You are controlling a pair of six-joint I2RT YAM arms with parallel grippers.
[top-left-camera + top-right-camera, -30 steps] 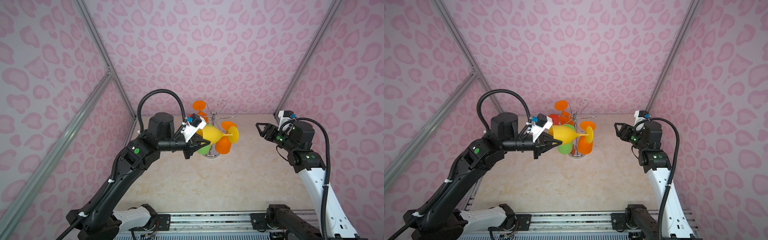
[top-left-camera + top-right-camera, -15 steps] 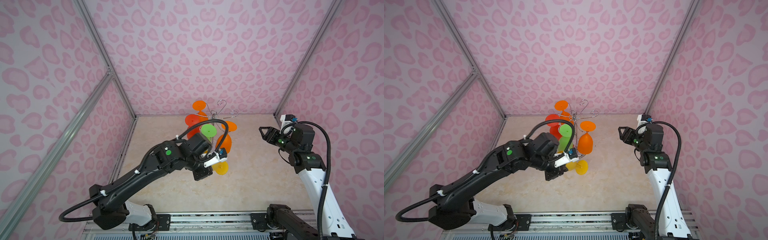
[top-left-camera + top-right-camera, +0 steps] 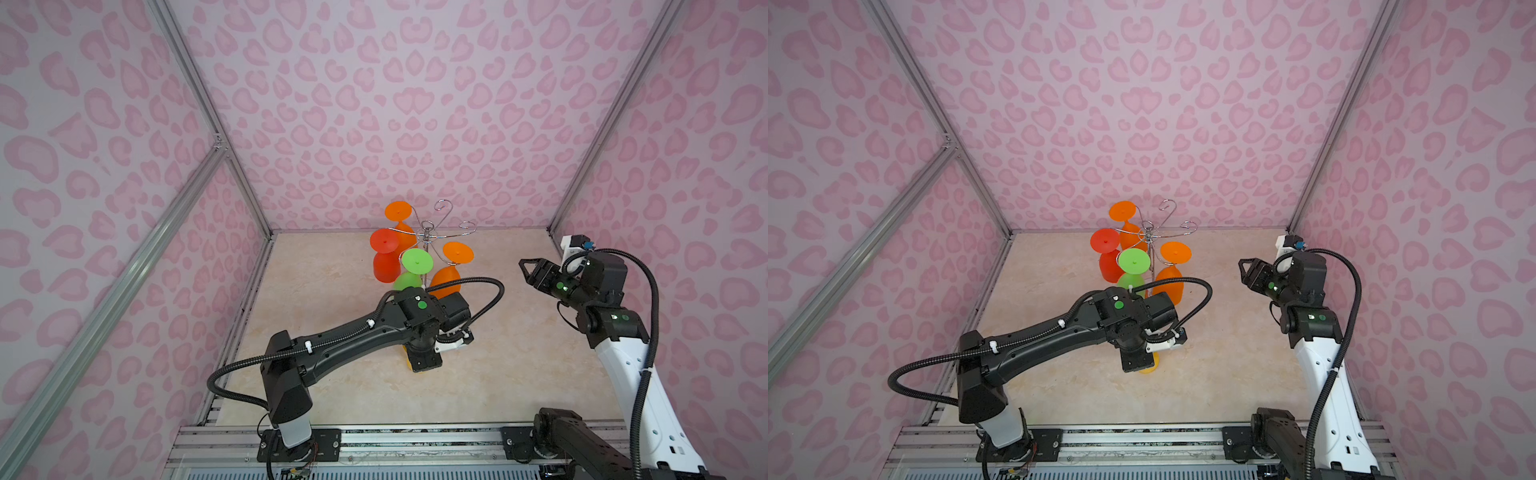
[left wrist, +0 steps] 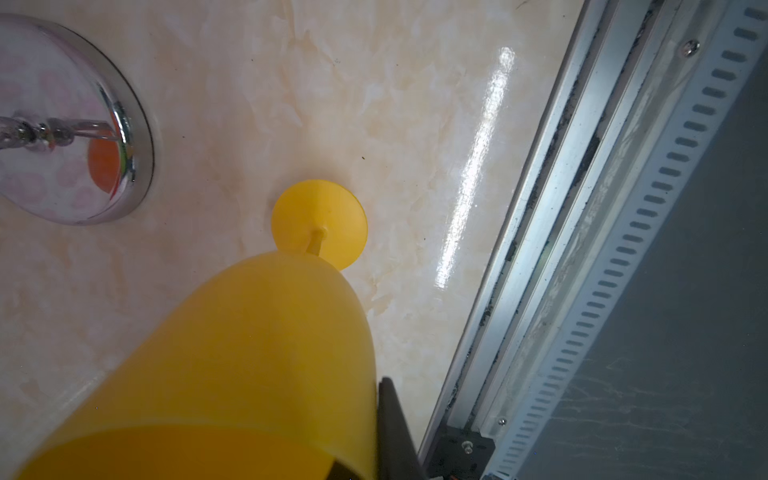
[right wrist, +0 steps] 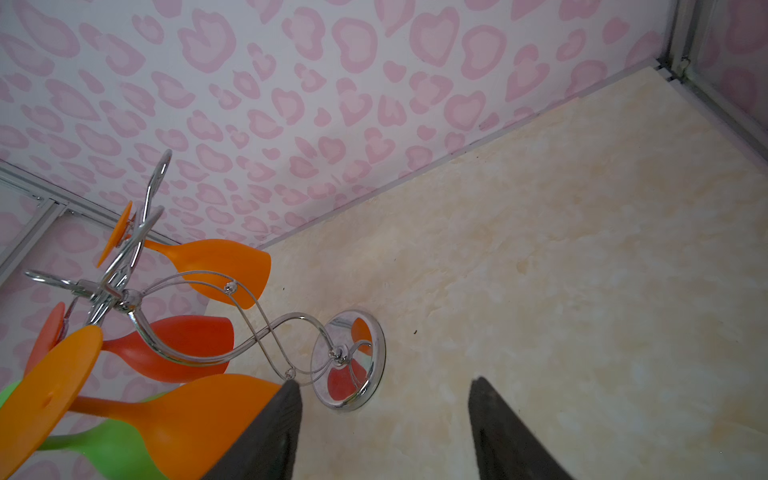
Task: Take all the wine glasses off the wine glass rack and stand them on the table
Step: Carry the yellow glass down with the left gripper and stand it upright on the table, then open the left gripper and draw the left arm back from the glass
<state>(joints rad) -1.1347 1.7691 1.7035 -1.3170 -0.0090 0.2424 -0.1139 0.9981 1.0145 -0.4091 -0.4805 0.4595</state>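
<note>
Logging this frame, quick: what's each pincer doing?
Left pincer: closed on the yellow glass.
Right pincer: open, empty.

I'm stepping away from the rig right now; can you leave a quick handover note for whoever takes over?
Left gripper: shut on the yellow wine glass, bowl's wall at the rim between its fingers, foot down near the table; contact unclear.
Right gripper: open, empty, to the right of the wine glass rack.
Done: the yellow wine glass is off the rack; a red glass, a green glass and two orange glasses hang there.
Left: set it down, release, withdraw.
</note>
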